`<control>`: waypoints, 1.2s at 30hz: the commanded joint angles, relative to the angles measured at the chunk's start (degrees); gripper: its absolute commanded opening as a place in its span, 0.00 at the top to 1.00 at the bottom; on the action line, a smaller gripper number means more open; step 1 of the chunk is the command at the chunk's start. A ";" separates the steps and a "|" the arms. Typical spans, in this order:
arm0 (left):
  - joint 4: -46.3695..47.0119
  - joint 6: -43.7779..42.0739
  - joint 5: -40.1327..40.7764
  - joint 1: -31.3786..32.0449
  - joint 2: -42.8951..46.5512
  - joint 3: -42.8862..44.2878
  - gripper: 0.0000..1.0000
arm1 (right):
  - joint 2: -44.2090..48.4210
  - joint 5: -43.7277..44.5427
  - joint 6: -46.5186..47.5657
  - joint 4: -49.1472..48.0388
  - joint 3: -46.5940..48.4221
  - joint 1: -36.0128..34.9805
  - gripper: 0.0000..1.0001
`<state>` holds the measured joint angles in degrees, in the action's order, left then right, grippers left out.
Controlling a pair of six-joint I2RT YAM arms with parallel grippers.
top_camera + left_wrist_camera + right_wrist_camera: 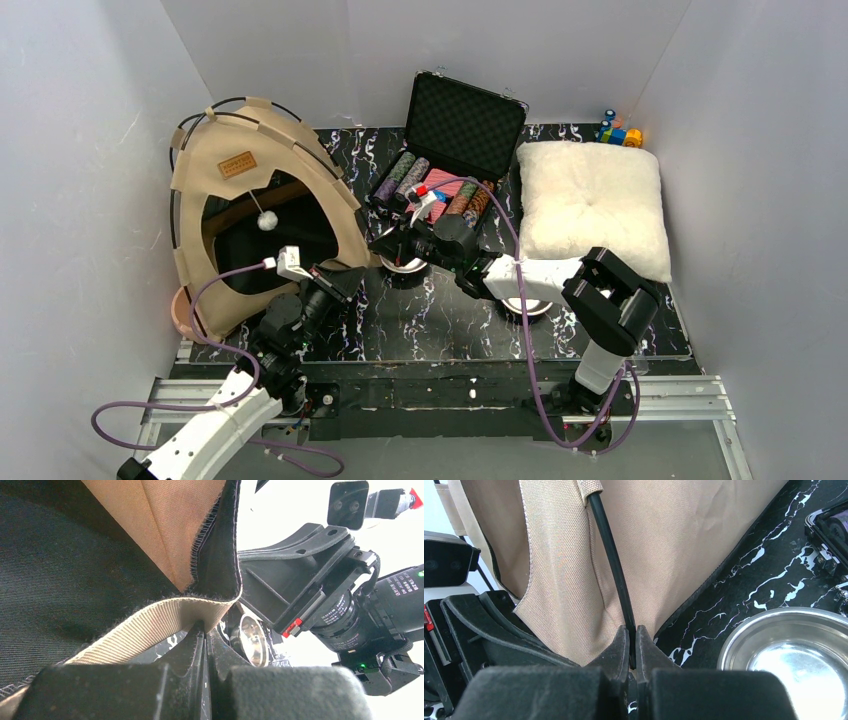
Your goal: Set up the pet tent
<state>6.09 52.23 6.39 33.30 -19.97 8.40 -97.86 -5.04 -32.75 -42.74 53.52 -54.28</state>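
The pet tent (262, 215) stands at the table's left. It is tan canvas with a brown label patch (237, 164), thin black poles and a dark arched entrance. Both grippers meet at its front right corner. My left gripper (352, 272) is shut on the tent's tan ribbed webbing edge (150, 630), which is pinched at its fingertips (206, 630). My right gripper (383, 243) is shut on a black pole (611, 565) that runs down the tan canvas (674, 540) into its jaws (632, 632).
A metal bowl (405, 268) sits just right of the grippers, and another (525, 305) lies under the right arm. An open black case of chips (450, 150) stands at the back. A fluffy white cushion (590, 205) lies at right, with small coloured items (620, 132) behind it.
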 commanded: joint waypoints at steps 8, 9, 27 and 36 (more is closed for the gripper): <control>-0.19 0.89 -3.27 1.59 -0.87 1.09 1.00 | 1.98 3.70 -2.24 -9.69 -0.64 0.63 0.99; 0.29 1.06 -2.84 1.60 -0.93 1.09 1.00 | 1.87 3.73 -2.30 -9.72 -0.81 0.51 0.99; 6.38 6.05 -1.38 1.59 -1.89 0.56 1.00 | 3.03 11.44 -4.51 -17.09 -6.32 -0.41 0.99; 10.69 7.77 -0.86 1.52 -4.02 -0.98 1.00 | 2.52 11.49 -5.51 -17.47 -6.14 -1.91 0.99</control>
<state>13.08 58.37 8.10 33.93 -23.05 8.08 -96.99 2.35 -35.86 -54.59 46.96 -55.68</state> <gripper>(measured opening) 0.013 0.044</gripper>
